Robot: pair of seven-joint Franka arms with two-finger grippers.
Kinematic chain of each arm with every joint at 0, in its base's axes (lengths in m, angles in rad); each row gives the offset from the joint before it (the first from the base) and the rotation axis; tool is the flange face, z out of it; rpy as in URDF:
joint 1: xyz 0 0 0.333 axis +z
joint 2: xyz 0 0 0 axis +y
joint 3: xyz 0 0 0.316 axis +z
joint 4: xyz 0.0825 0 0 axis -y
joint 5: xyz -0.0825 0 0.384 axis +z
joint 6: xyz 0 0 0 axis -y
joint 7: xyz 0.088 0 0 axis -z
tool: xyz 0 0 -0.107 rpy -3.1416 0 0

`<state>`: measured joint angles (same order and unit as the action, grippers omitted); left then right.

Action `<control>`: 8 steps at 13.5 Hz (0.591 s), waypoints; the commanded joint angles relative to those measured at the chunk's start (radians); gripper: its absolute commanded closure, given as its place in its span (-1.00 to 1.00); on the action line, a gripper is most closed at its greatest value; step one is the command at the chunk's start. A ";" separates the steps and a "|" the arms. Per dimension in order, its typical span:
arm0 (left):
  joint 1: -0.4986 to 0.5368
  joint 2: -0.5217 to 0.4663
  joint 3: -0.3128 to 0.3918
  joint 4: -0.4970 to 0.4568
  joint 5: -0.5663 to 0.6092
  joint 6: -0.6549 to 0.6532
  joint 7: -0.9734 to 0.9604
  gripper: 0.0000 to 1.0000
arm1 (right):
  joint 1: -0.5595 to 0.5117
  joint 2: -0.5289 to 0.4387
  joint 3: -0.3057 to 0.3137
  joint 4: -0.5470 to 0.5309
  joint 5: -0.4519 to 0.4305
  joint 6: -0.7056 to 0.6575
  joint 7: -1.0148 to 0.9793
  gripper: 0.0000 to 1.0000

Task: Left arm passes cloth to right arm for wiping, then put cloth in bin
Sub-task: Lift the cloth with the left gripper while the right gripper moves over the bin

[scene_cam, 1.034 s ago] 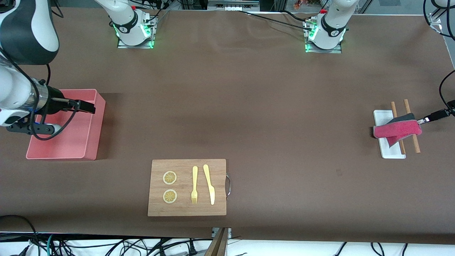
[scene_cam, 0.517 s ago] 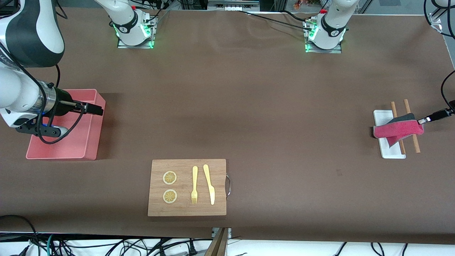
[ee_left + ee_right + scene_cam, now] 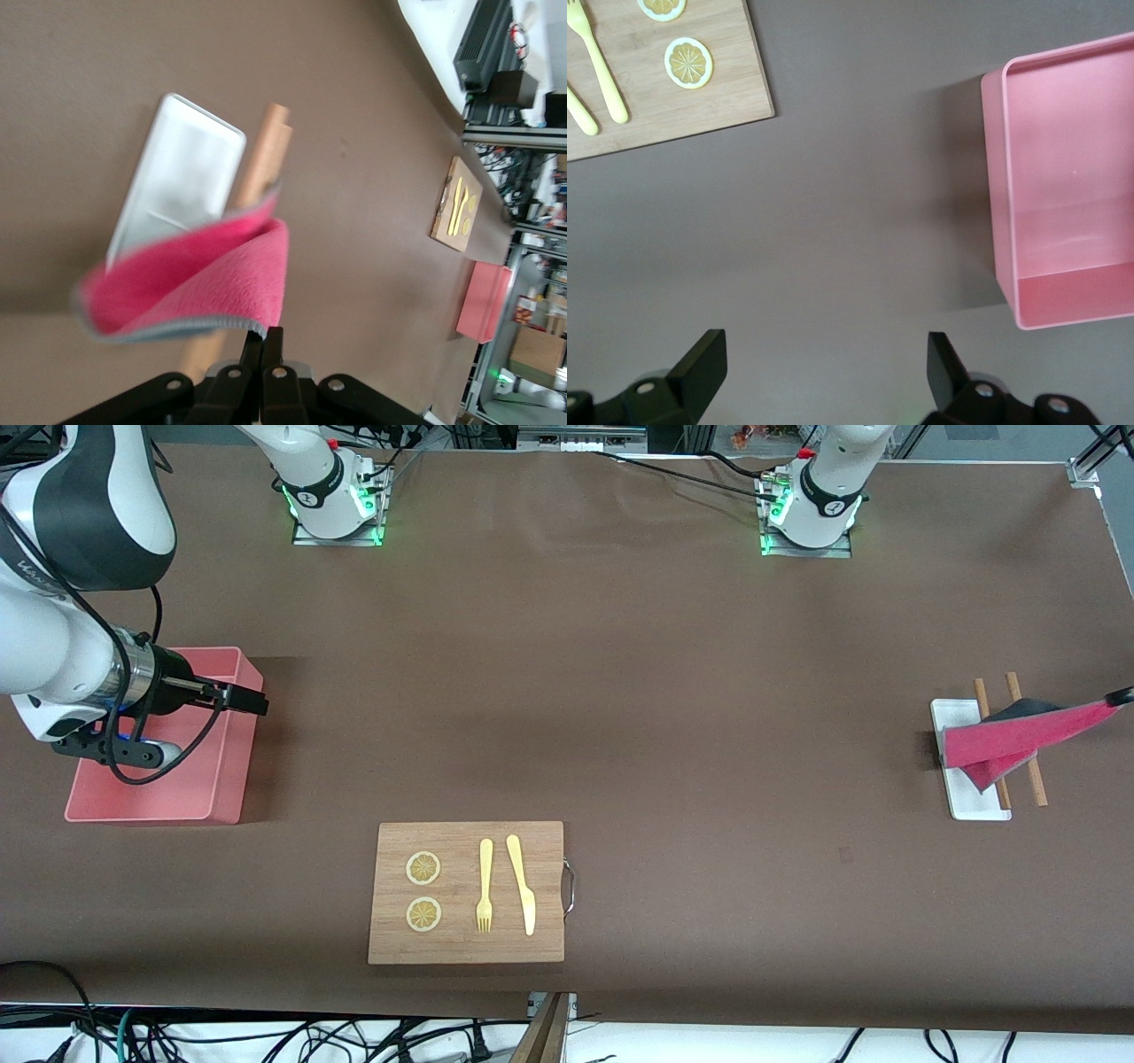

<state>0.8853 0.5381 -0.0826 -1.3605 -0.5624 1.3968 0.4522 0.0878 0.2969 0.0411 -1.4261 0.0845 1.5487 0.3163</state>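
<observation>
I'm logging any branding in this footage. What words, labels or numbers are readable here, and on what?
Lettering on the right arm's black elbow section: too blurred to read.
Round marks on the two arm bases: logos, no readable text.
Cloth, bin, cutting board, white tray: no text.
</observation>
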 commanded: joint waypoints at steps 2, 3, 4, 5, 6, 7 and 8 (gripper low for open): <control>-0.185 -0.238 0.000 -0.045 0.090 -0.071 -0.322 1.00 | 0.026 0.013 -0.003 0.018 0.021 0.004 0.065 -1.00; -0.239 -0.278 0.000 -0.045 0.107 -0.078 -0.395 1.00 | 0.036 0.015 -0.003 0.018 0.021 0.008 0.090 -1.00; -0.299 -0.309 -0.002 -0.043 0.114 -0.096 -0.485 1.00 | 0.049 0.016 -0.003 0.018 0.021 0.022 0.127 -1.00; -0.365 -0.343 -0.003 -0.045 0.115 -0.104 -0.601 1.00 | 0.061 0.016 -0.001 0.018 0.023 0.033 0.165 -1.00; -0.449 -0.366 -0.006 -0.042 0.121 -0.102 -0.729 1.00 | 0.070 0.021 -0.001 0.018 0.023 0.043 0.194 -1.00; -0.521 -0.369 -0.019 -0.026 0.121 -0.101 -0.853 1.00 | 0.081 0.022 -0.001 0.018 0.023 0.045 0.217 -1.00; -0.584 -0.368 -0.034 0.022 0.119 -0.098 -0.948 1.00 | 0.092 0.025 -0.001 0.019 0.038 0.047 0.242 -1.00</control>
<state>0.4084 0.1896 -0.1084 -1.3642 -0.4742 1.2932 -0.3349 0.1602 0.3084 0.0429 -1.4261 0.0983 1.5923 0.5071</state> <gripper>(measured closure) 0.987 0.000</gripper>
